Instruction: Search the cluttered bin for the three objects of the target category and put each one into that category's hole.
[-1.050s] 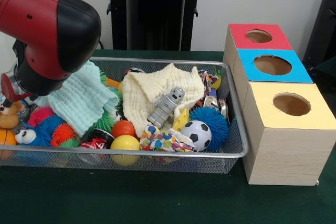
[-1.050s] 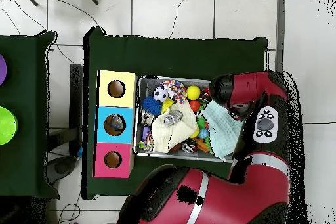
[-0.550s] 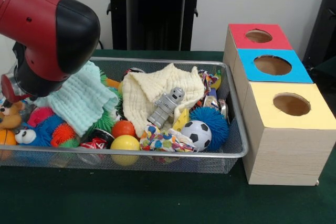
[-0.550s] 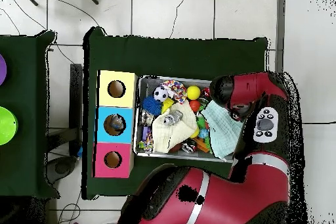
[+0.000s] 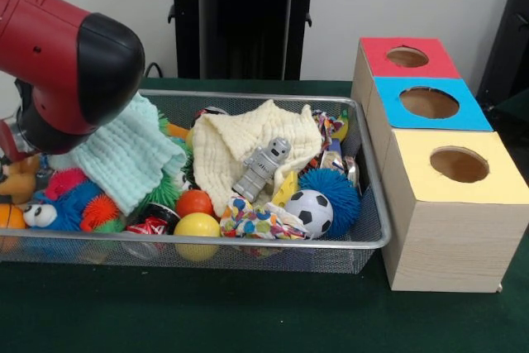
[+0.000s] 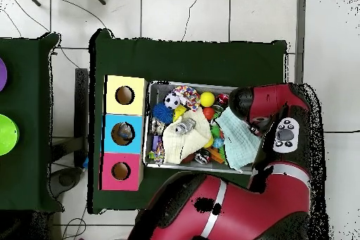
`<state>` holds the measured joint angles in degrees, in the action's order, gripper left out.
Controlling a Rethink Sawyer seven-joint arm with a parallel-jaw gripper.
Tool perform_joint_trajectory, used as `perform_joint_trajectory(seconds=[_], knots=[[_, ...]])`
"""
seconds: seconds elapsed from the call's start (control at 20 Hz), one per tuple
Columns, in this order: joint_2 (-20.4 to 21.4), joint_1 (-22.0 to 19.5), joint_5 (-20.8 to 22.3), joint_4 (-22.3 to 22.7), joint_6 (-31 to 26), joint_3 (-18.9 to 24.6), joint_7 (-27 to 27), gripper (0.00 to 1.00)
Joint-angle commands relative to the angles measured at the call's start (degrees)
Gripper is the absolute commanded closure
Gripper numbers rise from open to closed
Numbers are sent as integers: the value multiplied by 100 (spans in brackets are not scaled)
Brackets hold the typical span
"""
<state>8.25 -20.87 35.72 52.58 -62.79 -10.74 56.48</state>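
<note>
though the red and black arm (image 5: 66, 55) fills the front view's upper left, the gripper itself is hidden behind it, so i cannot tell how it stands. the arm hangs over the bin's (image 5: 374, 204) end farthest from the boxes. a mint cloth (image 5: 124, 155) drapes just beside and partly under the arm, over spiky toys. towards the boxes from it, a cream cloth (image 5: 227, 150) lies mid-bin, with a grey robot figure (image 5: 262, 167) resting on top. along the bin's front wall sit an orange ball (image 5: 194, 202), a yellow ball (image 5: 197, 226), a patterned soft toy (image 5: 256, 221), a soccer ball (image 5: 308, 211) and a blue spiky ball (image 5: 335, 192). just outside the bin's end stand three boxes with holes: yellow box (image 5: 455, 167), blue box (image 5: 430, 103), red box (image 5: 407, 57).

the target category is not stated. if it is cloth, the two cloths look light, soft and floppy; a pinch at a raised fold near the middle should lift one, though trailing corners may drag neighbours. if balls, they look smooth and apt to roll, so grip across the widest part. the figure looks rigid; take it across the torso.
</note>
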Motion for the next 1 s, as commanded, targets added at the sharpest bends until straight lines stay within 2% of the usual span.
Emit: perform_joint_trajectory(seconds=[0.05,0.25,0.6,0.8,1.0], knots=[[-400,-155,172,165,468,230,453,0],[-541,-337,-4,148,717,440,436,0],[-545,-822,-438,516,1506,1000,287,0],[-462,-1005,-520,756,2022,1228,173,0],[-383,-1128,-560,918,2261,1389,102,0]])
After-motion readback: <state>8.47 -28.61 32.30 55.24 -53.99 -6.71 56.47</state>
